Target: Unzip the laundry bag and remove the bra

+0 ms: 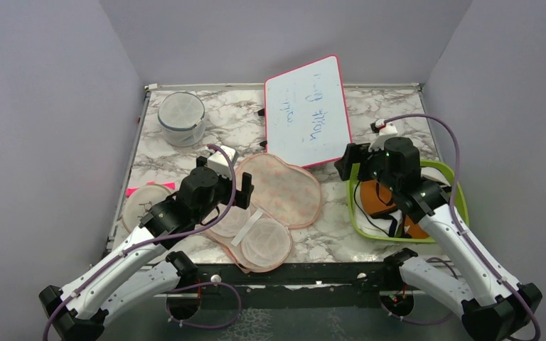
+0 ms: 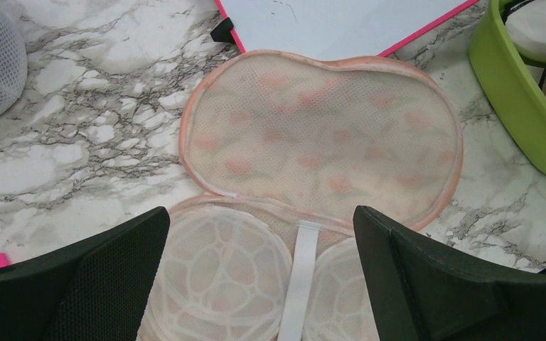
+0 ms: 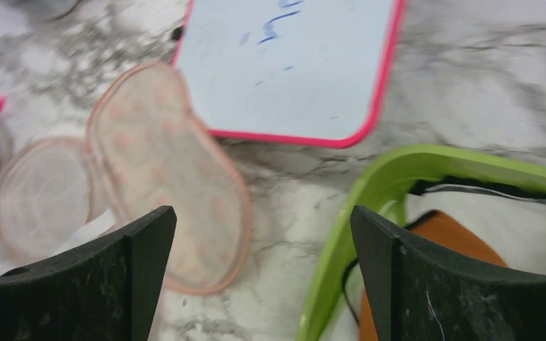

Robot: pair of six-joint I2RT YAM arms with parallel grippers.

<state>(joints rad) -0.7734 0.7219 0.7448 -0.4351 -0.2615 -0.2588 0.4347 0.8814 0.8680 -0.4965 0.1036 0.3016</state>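
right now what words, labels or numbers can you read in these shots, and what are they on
Blue handwriting on the whiteboard: too small and faint to read from above.
Same board, right wrist view: only blurred blue strokes, unreadable.
No text visible on the laundry bag or green basket.

Peach-pink with faint orange-red blotches across the flat peanut-shaped mesh laundry bag (image 2: 320,135), deeper peach along its edge. Rust-orange with thin black straps on the rounded-cup fabric bra (image 1: 370,201). Lime green on the oblong plastic basket (image 2: 515,99). White with blue scrawl and a pink-red border on the rectangular whiteboard (image 1: 307,114). White marble veined grey on the tabletop (image 1: 234,131). White mesh, dark rim on the round cylinder pouch (image 1: 181,117).
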